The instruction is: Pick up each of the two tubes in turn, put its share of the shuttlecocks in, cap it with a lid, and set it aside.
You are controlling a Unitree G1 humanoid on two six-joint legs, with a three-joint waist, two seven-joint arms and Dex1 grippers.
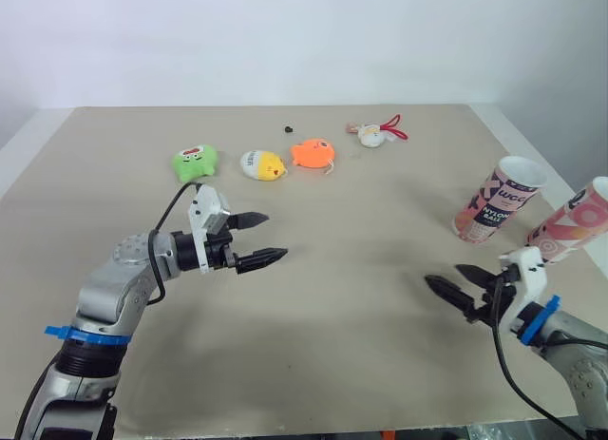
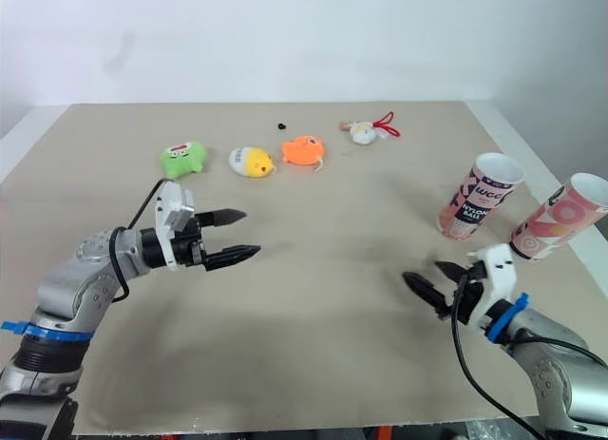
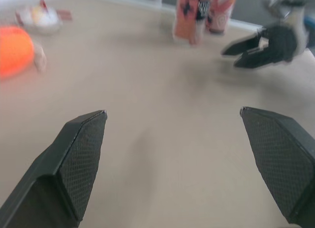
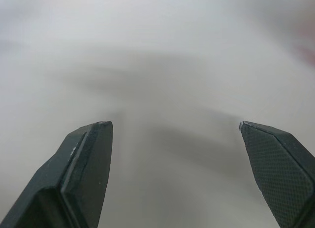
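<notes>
Two pink patterned tubes stand with open tops at the table's right: one (image 1: 496, 202) further in, the other (image 1: 570, 221) near the right edge. My right gripper (image 1: 443, 276) hovers open and empty over the table, a little in front and to the left of the nearer tube. My left gripper (image 1: 275, 236) is open and empty over the table's left-middle, pointing right. Between the left gripper's wide-apart fingers (image 3: 78, 159), the left wrist view shows the tubes (image 3: 202, 14) and the right gripper (image 3: 256, 46). In the right wrist view, bare table lies between the fingers (image 4: 83, 164).
Small toys lie in a row at the back: a green one (image 1: 195, 162), a yellow one (image 1: 263, 164), an orange one (image 1: 312, 154), and a white one with a red cord (image 1: 372, 134). A tiny black object (image 1: 288, 129) lies behind them. The table's right edge (image 1: 532, 155) runs close to the tubes.
</notes>
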